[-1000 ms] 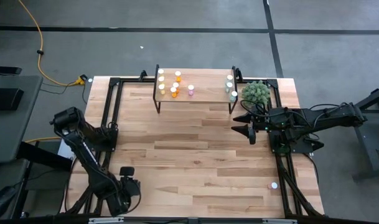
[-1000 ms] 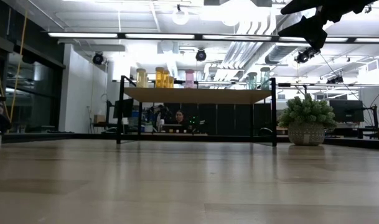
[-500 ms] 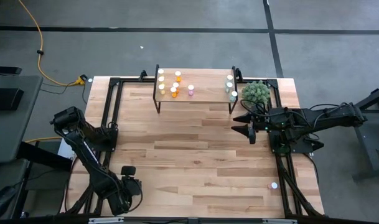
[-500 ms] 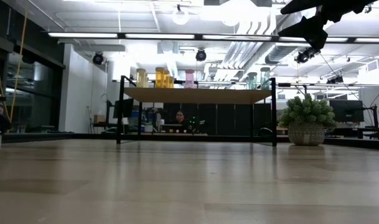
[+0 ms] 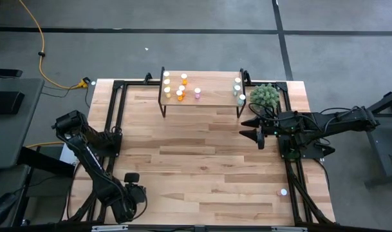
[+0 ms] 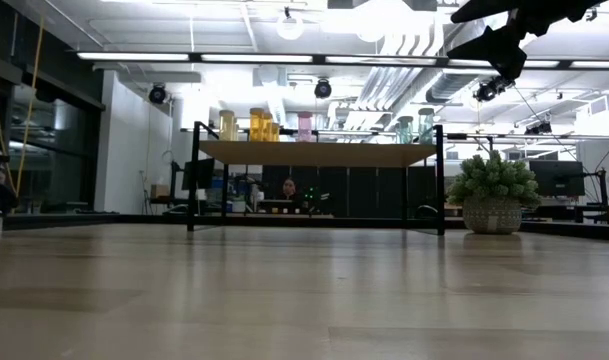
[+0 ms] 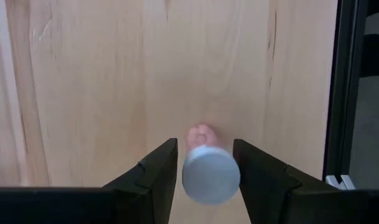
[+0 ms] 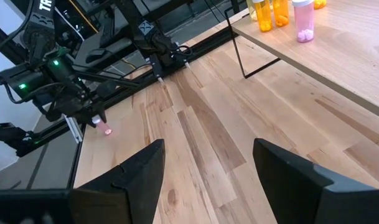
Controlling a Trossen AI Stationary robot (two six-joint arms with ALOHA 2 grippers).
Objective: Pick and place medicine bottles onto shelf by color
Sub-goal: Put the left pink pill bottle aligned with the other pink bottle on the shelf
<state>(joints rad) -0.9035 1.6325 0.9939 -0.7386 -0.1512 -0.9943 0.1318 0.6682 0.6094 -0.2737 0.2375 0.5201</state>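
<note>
nothing has moved across the last second: both my arms sit exactly where they were, and the bottles on the shelf (image 5: 201, 88) are unchanged. i take that to mean i'm paused mid-grasp rather than travelling.

my left gripper (image 7: 205, 163) is down at the table's near-left corner, well away from the shelf, with its two fingers (image 7: 153, 171) standing either side of a pink bottle (image 7: 209, 168) with a white cap. the bottle sits between them, close on both sides, but i cannot tell whether they are pressing on it or only bracketing it. from my right wrist view the same pink bottle (image 8: 106, 127) shows under that gripper (image 8: 89, 115), down at the tabletop.

my right gripper (image 5: 253, 129) hovers in the air just in front of the shelf's right end, beside the green plant ball (image 5: 264, 95), jaws apart and empty.

on the shelf the yellow and orange bottles (image 5: 176, 86) cluster at its left end, one pink bottle (image 5: 197, 93) stands just right of them, and the teal ones (image 5: 238, 90) are at the right end. one more white-capped bottle (image 5: 283, 191) waits on the table, far from the shelf on the near-right side.

by my reckoning the task is nearly done: this pink one should go beside the shelf's pink bottle, then the last stray.
</note>
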